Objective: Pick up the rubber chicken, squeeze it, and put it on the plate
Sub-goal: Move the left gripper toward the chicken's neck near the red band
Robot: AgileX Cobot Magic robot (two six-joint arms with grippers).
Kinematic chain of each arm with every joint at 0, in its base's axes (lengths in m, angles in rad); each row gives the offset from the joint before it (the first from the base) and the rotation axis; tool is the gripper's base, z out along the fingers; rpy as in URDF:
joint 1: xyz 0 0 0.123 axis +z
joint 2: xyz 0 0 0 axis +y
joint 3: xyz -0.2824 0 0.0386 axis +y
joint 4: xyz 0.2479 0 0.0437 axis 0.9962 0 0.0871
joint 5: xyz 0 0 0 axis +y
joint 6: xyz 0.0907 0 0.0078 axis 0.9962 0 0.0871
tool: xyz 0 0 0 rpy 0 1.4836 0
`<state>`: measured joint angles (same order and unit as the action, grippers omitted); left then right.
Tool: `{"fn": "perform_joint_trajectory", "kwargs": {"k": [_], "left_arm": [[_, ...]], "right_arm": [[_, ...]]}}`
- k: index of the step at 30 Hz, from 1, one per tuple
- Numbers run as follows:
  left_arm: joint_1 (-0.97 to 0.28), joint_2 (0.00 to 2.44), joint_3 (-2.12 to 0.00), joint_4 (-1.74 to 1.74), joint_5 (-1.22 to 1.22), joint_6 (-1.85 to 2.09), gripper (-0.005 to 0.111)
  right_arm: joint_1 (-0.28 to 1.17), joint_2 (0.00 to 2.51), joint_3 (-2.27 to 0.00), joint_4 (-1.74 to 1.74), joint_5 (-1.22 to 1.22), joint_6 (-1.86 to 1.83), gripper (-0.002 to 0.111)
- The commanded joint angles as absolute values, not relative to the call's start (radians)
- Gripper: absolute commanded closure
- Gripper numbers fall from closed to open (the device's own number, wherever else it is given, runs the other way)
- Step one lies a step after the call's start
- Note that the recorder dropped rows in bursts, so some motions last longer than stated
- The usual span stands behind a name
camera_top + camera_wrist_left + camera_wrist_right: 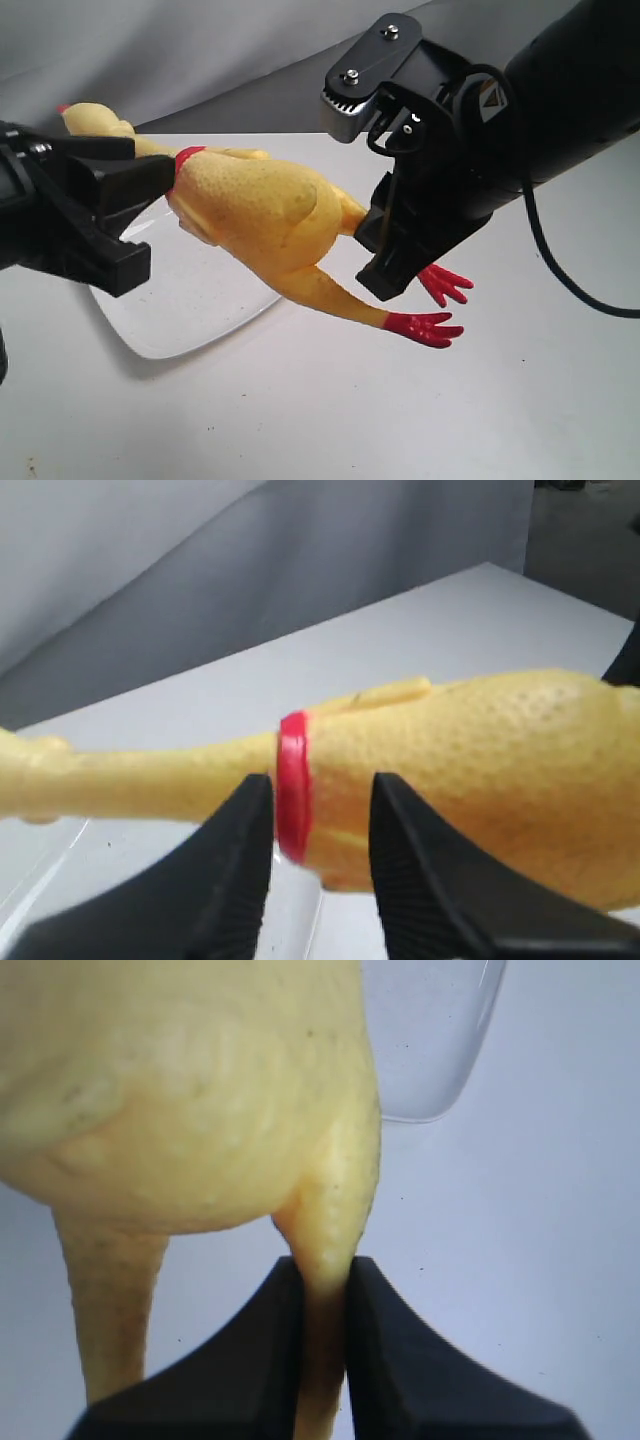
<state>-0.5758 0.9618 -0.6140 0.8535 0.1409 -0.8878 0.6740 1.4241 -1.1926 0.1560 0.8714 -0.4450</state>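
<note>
The yellow rubber chicken hangs in the air, stretched out lengthwise over the white plate. My right gripper is shut on one thin leg, pinched between its pads just below the body. The other leg hangs free, and both red feet stick out past the gripper. At the neck, my left gripper is open, its jaws standing either side of the red band with a gap to each. The head points past it.
The plate's rounded corner lies on a white table under the chicken's body. A grey backdrop rises behind. A black cable hangs from the right arm.
</note>
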Motion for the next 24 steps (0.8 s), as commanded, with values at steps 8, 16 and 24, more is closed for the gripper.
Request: {"fn": "perform_joint_trajectory", "kwargs": {"k": [8,16,24], "left_arm": [[-0.58,0.967,-0.582,0.969,0.575,-0.044,0.06],[-0.527,0.934,-0.647,1.13,0.36,-0.903,0.063],[-0.337,1.08,-0.601,0.348,0.135,-0.543,0.085]], "right_arm": [[0.677,1.416,-1.201,0.176,0.852,-0.441,0.108],[0.677,1.416,-1.201,0.176,0.852,-0.441,0.108],[0.677,1.416,-1.201,0.176,0.852,-0.441,0.108]]}}
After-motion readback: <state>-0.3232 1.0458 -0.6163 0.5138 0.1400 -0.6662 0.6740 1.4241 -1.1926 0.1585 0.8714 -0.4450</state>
